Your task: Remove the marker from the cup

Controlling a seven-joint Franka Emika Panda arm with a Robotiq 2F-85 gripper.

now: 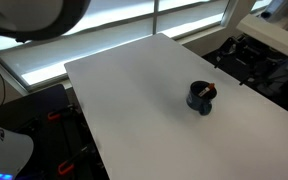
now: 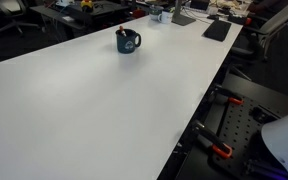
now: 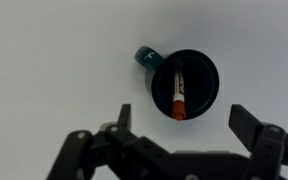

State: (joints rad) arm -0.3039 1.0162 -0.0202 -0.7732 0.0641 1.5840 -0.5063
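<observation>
While the marker (image 3: 178,95) leans inside the cup (image 3: 210,80) on the desk (image 3: 44,60), the pincer (image 3: 179,116) hangs above it, spread wide and empty. This looks like the approach step; next it must descend and close on the marker.

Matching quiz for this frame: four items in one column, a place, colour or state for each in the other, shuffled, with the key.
Items:
1. marker
2. cup
3. table
4. gripper

Descriptions:
A. white
B. open, with its fingers wide apart
C. dark, round, with a handle on its side
D. reddish-orange, lying inside the cup

Pairs: 1-D, 2-C, 3-A, 4-B
</observation>
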